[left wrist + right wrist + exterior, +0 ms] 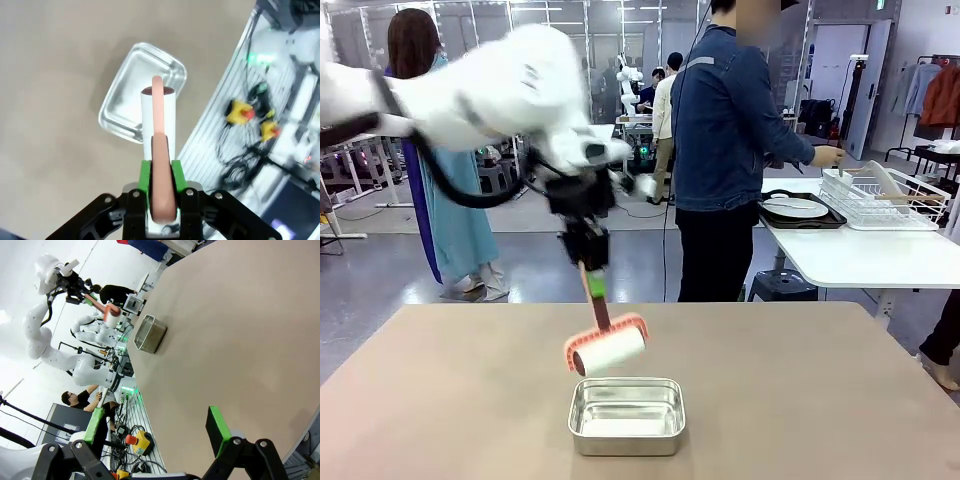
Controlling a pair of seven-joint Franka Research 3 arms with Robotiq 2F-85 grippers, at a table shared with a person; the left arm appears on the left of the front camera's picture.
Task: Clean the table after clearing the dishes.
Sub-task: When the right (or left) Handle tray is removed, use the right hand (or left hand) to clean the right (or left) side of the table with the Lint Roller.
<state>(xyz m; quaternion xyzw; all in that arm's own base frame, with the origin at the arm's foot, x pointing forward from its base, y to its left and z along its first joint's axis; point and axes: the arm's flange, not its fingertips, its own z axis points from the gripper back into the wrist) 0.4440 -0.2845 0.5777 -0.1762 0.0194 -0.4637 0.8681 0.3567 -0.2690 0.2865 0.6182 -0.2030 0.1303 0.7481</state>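
The tan table (440,400) stretches across the front view. My left gripper (592,275) hangs above its middle, shut on the salmon handle of a lint roller (610,350). The roller's white roll hovers tilted just above a steel pan, clear of the tabletop. In the left wrist view the green pads (145,175) clamp the roller (159,115) handle. My right gripper (156,424) stands open, with nothing between its fingers, low over the table (240,330) edge. One of the dishes, a white plate (795,207) on a dark tray, rests on the white side table at right.
A small rectangular steel pan (626,415) sits near the table's front middle, also below the roller in the wrist view as the pan (125,100). A person stands at the far side with a hand at a white dish rack (880,200).
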